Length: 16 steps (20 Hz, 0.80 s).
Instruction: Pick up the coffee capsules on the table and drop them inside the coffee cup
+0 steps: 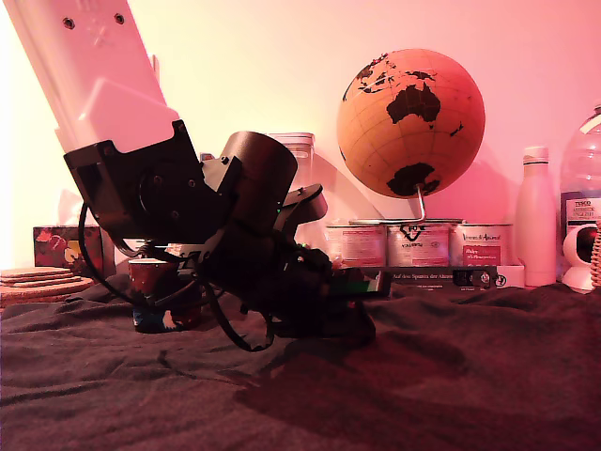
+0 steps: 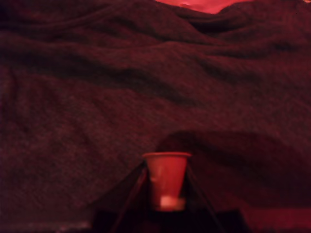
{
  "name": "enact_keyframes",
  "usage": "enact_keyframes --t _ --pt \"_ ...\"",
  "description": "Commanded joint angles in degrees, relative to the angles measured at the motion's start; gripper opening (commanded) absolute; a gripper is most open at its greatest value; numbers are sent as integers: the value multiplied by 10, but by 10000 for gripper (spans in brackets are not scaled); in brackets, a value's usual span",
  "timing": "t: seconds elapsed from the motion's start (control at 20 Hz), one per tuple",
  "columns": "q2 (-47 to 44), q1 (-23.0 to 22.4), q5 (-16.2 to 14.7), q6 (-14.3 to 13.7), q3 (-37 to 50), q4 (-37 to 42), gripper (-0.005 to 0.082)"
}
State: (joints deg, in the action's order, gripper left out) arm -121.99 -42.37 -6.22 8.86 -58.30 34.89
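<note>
A wrinkled dark cloth covers the table (image 1: 451, 376), and everything is washed in reddish-pink light against a plain wall. In the wrist view an orange-copper capsule (image 2: 165, 179) sits between the two dark fingers (image 2: 130, 199) of the gripper (image 2: 165, 191), wide rim one way and narrow base the other, with the fingers closing in on its sides (they seem to pinch it, though the picture is dim and soft). Past the capsule there is only rumpled cloth. In the exterior view the gripper (image 1: 352, 315) is low, right down at the cloth, and the capsule itself cannot be made out there. The cup (image 1: 161, 293), dark with red and white splashes, stands behind the arm on the side away from the gripper's tip, partly hidden by the black wrist housing and cables. Farther back, beyond the gripper, stand a row of tins with pale labels (image 1: 418, 244), a cork-coloured globe (image 1: 411, 122) on a wire stand above them, and a white bottle (image 1: 535, 218) toward the exterior view's right. A stack of cork coasters (image 1: 38, 282) lies at the exterior view's left edge.
</note>
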Motion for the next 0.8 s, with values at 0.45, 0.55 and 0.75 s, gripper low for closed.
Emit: enact_keyframes --t 0.45,0.55,0.75 --pt "108 -2 -5 -89 2 -102 138" --pt "137 3 -4 -115 2 -138 138" --pt "188 26 -4 -154 2 -192 138"
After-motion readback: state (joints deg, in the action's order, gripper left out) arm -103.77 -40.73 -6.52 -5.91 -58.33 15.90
